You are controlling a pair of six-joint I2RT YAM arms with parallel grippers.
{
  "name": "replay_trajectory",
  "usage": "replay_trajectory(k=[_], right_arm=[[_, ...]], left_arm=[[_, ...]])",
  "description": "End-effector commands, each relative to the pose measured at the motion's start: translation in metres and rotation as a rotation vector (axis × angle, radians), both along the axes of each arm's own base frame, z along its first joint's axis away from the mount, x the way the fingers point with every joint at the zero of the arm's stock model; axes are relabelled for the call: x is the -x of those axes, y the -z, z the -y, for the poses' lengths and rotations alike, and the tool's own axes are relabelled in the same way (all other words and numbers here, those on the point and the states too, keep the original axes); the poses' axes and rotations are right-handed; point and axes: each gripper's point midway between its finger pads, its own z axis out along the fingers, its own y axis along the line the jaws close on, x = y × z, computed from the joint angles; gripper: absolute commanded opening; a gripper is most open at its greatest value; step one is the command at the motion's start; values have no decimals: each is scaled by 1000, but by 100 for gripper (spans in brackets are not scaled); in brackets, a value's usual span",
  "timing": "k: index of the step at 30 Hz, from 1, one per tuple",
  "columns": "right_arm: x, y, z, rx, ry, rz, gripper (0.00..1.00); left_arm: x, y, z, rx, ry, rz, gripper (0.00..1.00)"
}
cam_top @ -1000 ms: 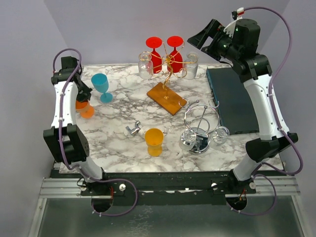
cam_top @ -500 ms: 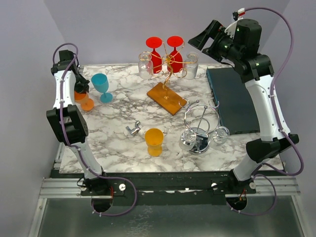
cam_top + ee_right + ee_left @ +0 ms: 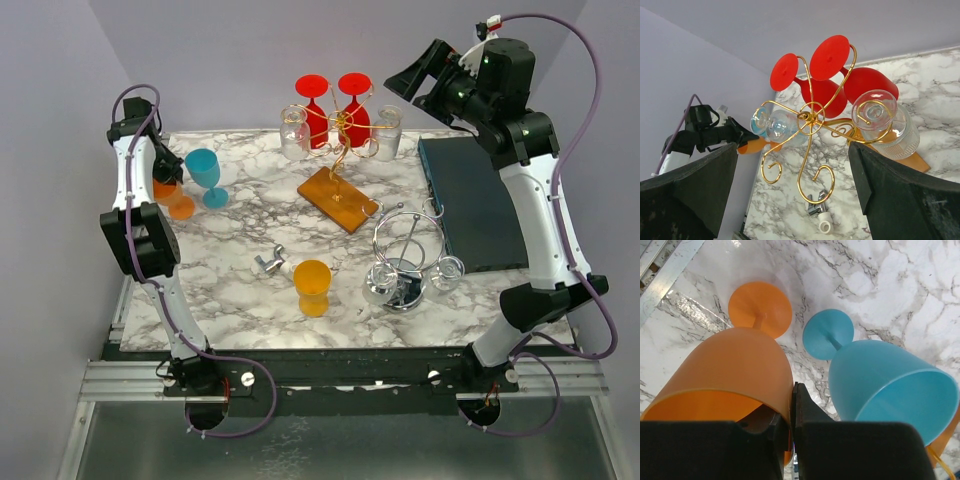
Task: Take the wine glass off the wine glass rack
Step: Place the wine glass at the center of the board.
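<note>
I am seeing the left gripper (image 3: 160, 172) (image 3: 792, 390) working at the far left edge of the marble surface (image 3: 250, 230) (image 3: 890, 290). Its jaws are pinching shut on the wall of the orange wine glass (image 3: 168, 192) (image 3: 740, 365), one jaw inside the bowl and one outside. The blue wine glass (image 3: 206, 172) (image 3: 880, 385) is standing just beside it to the right, so the two bowls are leaving only a thin gap. In the left wrist view a metal frame rail (image 3: 665, 275) is showing close past the orange foot.

The right gripper (image 3: 408, 75) (image 3: 792, 145) is hanging high over the far right side, jaws spread wide and gripping nothing. It is facing the gold wire rack (image 3: 340, 140) (image 3: 810, 120).

The rack is standing near the far edge on a wooden base (image 3: 338, 198). It is carrying two red wine glasses (image 3: 353, 110) (image 3: 870, 82) upside down at the back. One of the clear wine glasses (image 3: 294, 135) (image 3: 885, 125) is hanging on each side.

Bare marble is lying between the blue glass and the wooden base. A dark mat (image 3: 470, 200) is running along the right edge. Nearer me, a chrome rack (image 3: 405, 250) and a second orange glass (image 3: 312, 287) are crowding the front.
</note>
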Motion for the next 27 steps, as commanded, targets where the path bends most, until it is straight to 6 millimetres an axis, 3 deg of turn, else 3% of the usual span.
replay_trajectory(k=[1,9,27], right_arm=[[6,-6,8,19,23,12,100],[3,-6,6,16,18,13,100],[1,-3,3,6,9,5,100]], left_arm=[[-4,-4,3,34,5,6,11],[-8,-8,0,23,5,7,26],[-8,-35,-5,-20,-10,57,34]])
